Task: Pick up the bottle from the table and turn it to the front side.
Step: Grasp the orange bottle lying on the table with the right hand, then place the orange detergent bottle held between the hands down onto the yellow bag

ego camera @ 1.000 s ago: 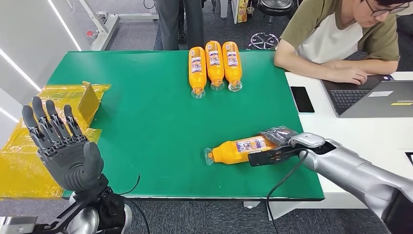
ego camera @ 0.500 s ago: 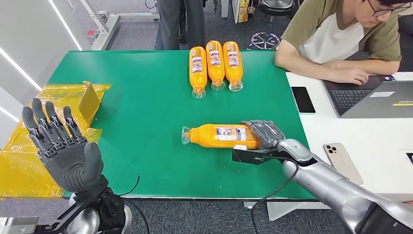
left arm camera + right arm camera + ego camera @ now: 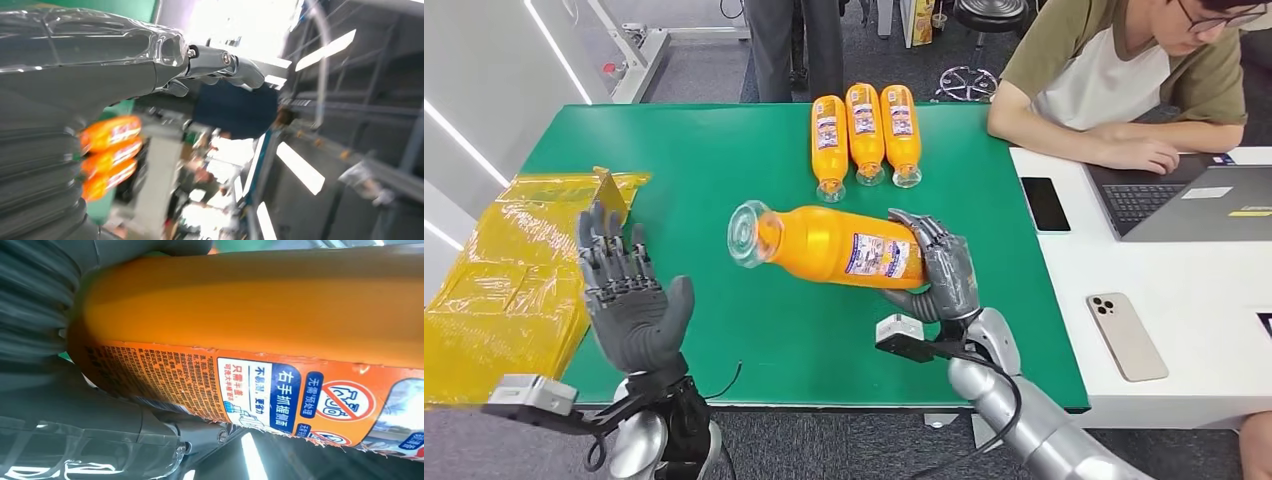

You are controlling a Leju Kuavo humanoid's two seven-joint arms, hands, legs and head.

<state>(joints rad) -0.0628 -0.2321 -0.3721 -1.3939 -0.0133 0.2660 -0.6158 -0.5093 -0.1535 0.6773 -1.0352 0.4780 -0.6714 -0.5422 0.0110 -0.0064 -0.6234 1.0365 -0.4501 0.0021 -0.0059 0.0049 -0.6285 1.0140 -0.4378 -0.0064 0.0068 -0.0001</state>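
The green table spans the head view, with a white desk abutting its far-right side; a person sits there at a laptop, and we note two phones, one dark and one pale, lying flat on the desk. Crumpled yellow packaging lies at the left edge of the table, with a small yellow carton standing open on it; we cannot tell whether anything is inside. Three spare bottles lie side by side at the far edge, caps toward the robot, apparently staged as stock.

The bottle, full of orange liquid and capped, is held clear of the table, roughly level, with its cap end pointing to the robot's left; our right hand wraps its base end, fingers curled over the label, a grasp that leaves the neck free for a hand-over or a twist. In the right wrist view the label shows fine print and warning symbols, which we judge to be the back face, so the turn to the front seems unfinished. Our left hand is raised near the table's left side, palm facing the head camera, fingers spread and holding nothing, probably ready to assist.
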